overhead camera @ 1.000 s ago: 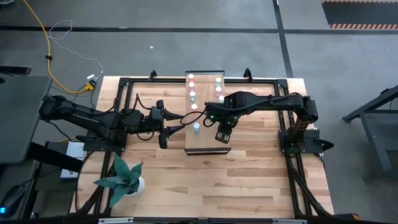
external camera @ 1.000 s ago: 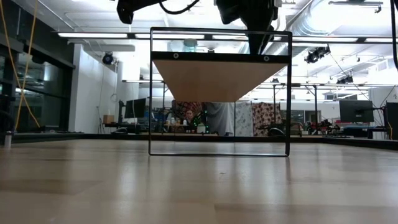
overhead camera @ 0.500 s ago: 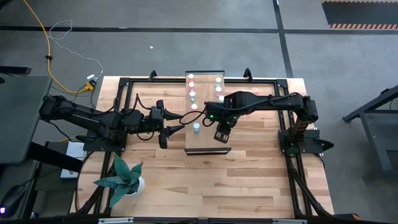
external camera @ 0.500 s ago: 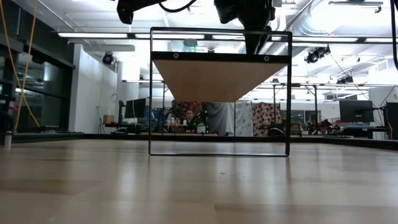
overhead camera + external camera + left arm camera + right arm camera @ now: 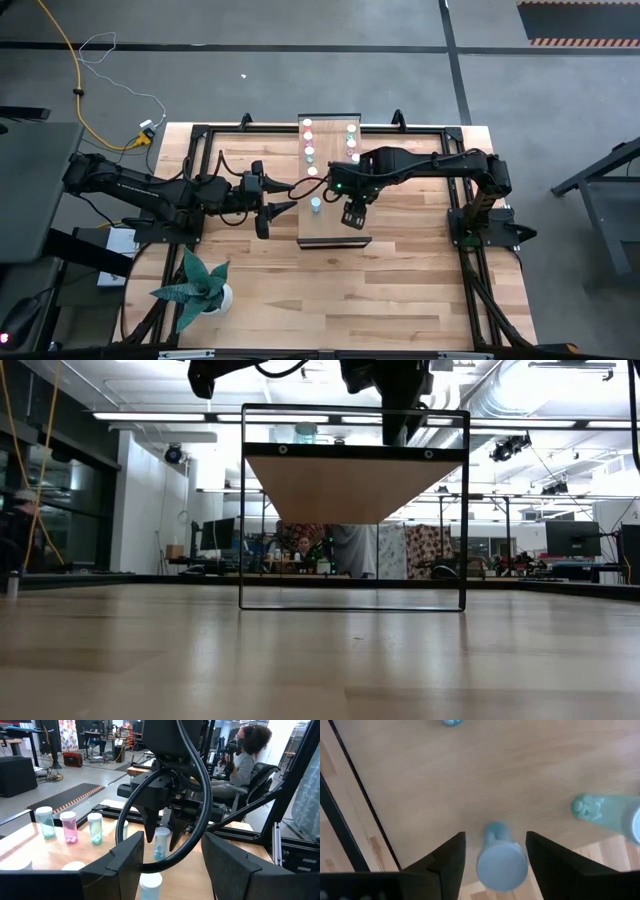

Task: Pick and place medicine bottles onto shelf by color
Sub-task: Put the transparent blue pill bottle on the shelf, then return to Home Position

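raised shelf [image 5: 335, 232] on table [image 5: 400, 290] carries capped bottles [image 5: 309, 151].

Grey floor [image 5: 300, 80] surrounds the butcher-block worktop [image 5: 330, 290], crossed by dark seams, with a yellow cable [image 5: 70, 70] trailing across it. Beyond the worktop lies an open workshop: long ceiling strip lights [image 5: 160, 417], pale walls, desks with monitors [image 5: 570, 538], patterned cloths [image 5: 420, 550], and a seated person [image 5: 245, 755] in an office chair.

The shelf's [image 5: 334, 232] near end lies bare; bottles [image 5: 309, 151] crowd its far half.
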You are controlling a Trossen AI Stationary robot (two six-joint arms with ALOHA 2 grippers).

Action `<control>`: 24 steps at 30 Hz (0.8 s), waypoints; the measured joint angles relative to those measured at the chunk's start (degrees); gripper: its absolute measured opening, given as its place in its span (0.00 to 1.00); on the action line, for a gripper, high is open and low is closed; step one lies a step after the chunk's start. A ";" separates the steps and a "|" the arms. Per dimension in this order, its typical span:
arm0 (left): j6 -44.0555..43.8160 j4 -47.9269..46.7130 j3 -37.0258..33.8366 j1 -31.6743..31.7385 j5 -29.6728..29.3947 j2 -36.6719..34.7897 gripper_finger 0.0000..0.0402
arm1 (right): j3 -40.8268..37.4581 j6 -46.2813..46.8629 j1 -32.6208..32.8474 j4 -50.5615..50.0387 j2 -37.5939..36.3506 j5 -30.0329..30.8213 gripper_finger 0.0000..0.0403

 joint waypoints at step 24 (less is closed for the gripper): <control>1.57 -3.03 -0.02 0.02 -1.51 0.00 0.46 | -26.37 1.25 -0.07 -2.33 -24.10 4.72 0.51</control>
